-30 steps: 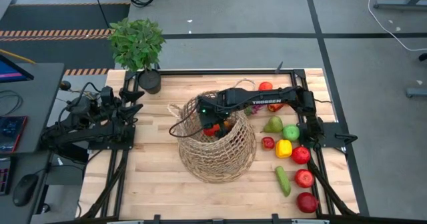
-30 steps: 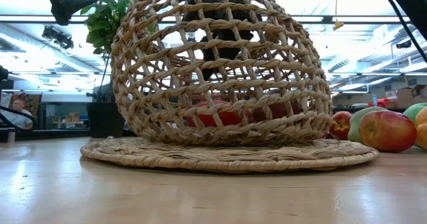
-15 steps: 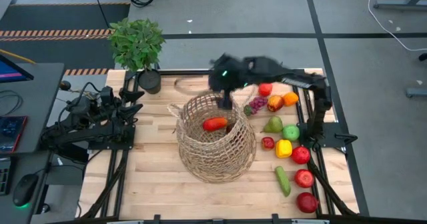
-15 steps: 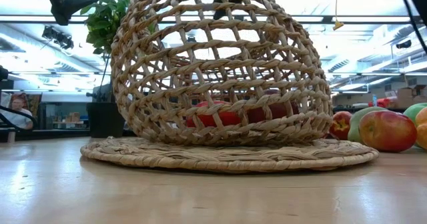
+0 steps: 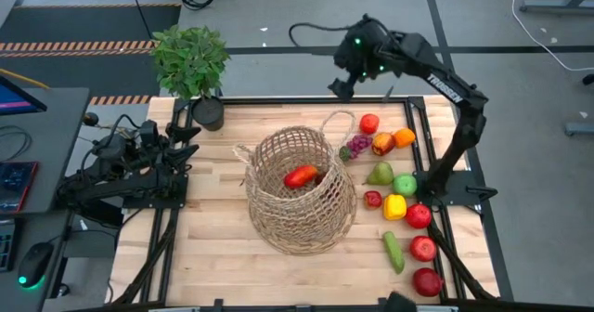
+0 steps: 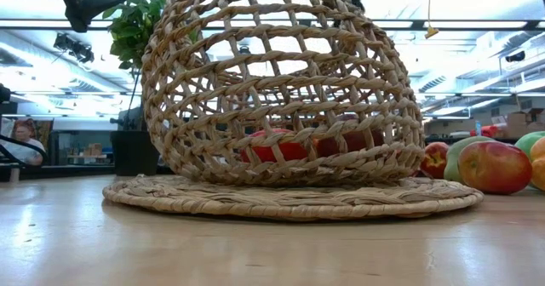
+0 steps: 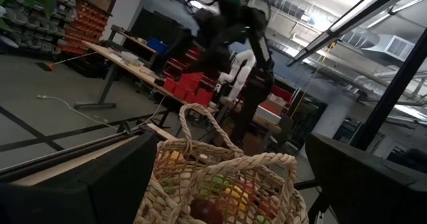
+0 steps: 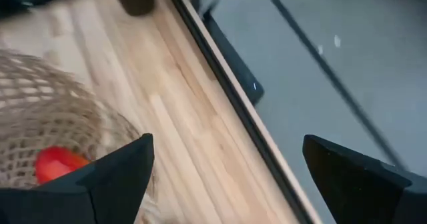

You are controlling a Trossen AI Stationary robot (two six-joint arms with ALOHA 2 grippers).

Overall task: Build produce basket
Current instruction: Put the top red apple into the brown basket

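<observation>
The tan wicker basket [image 5: 299, 189] stands on its wide flat base [image 6: 289, 197] in the middle of the table. A red pepper [image 5: 299, 175] and another piece of produce lie inside it [image 6: 272, 148]. More produce lies to its right: purple grapes [image 5: 357, 146], an orange [image 5: 403, 136], a pear [image 5: 379, 174], a green apple [image 5: 404, 184], a yellow pepper [image 5: 394, 206], a cucumber [image 5: 393, 252] and red apples [image 5: 423, 248]. My right gripper [image 5: 342, 82] hangs high over the table's far edge, open [image 8: 227, 177] and with nothing in it. My left gripper [image 5: 190, 145] waits open at the table's left.
A leafy potted plant [image 5: 190, 61] in a black pot [image 5: 209, 112] stands at the far left corner. Bare wood [image 5: 204, 242] lies to the near left of the basket. The table's dark far rail [image 8: 233, 104] runs under my right gripper.
My right gripper has risen out of the basket and swung up toward the table's far edge, rolling as it went. The red pepper stays lying inside the basket, and the basket has not shifted.
</observation>
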